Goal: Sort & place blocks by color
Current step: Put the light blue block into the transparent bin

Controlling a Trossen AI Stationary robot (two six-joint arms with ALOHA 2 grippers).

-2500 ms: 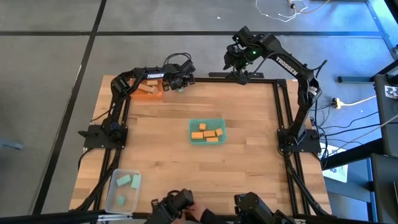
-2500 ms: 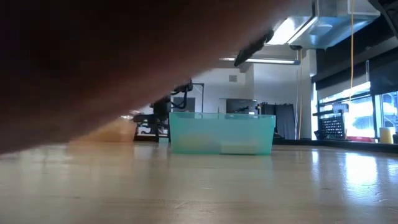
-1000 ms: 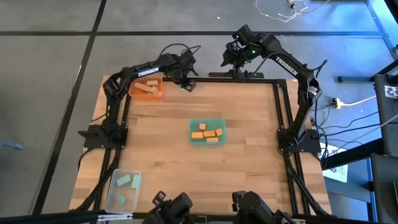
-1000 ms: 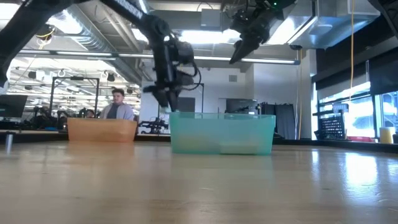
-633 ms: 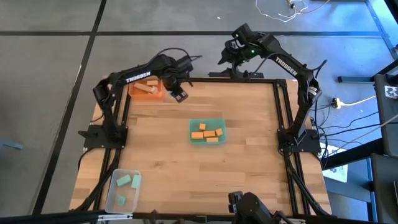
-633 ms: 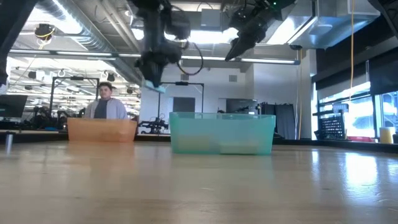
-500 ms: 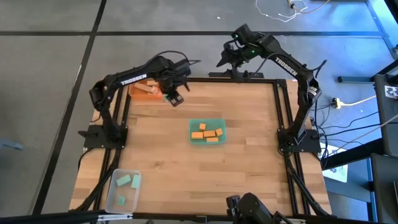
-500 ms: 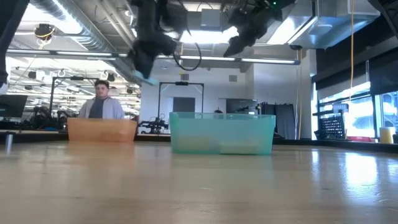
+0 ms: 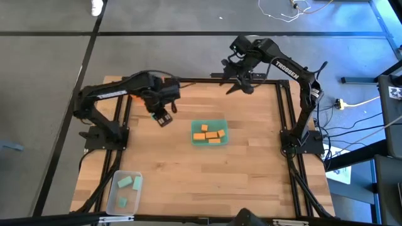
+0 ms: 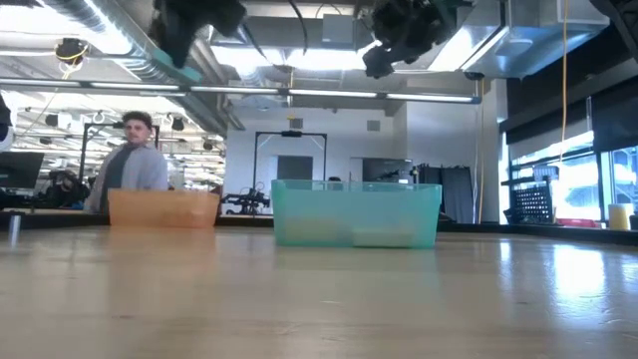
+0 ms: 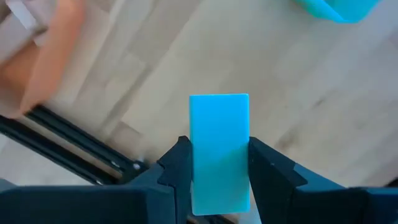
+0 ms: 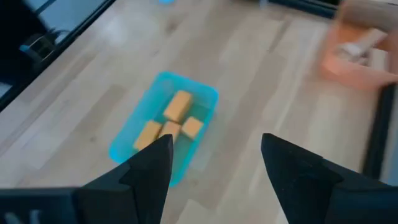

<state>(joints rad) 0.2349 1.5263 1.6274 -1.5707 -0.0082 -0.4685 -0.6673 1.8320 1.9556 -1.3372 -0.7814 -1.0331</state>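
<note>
My left gripper hangs above the table, left of the green tray, shut on a mint-green block. In the low view it shows high up. Several orange blocks lie in the green tray. Mint-green blocks lie in the clear tray at the near left corner. Pale wood blocks lie in the orange tray, which my left arm mostly hides in the high view. My right gripper is open, held high over the far edge. My left gripper pinches the mint-green block between its two fingers, one on each long side. The fingers lie along the block, on the half nearest the wrist. The other end sticks out past the fingertips. The block is lifted clear of the table.
The green tray and the orange tray stand on the table's far half. Bare wood lies between the green tray and the clear tray. A black frame runs along the table's edges. A person stands beyond the table.
My left gripper has swung away from the far edge beside the orange tray, toward the table's near left, and has risen, carrying the mint-green block with it. My right gripper has turned a little over the far edge.
</note>
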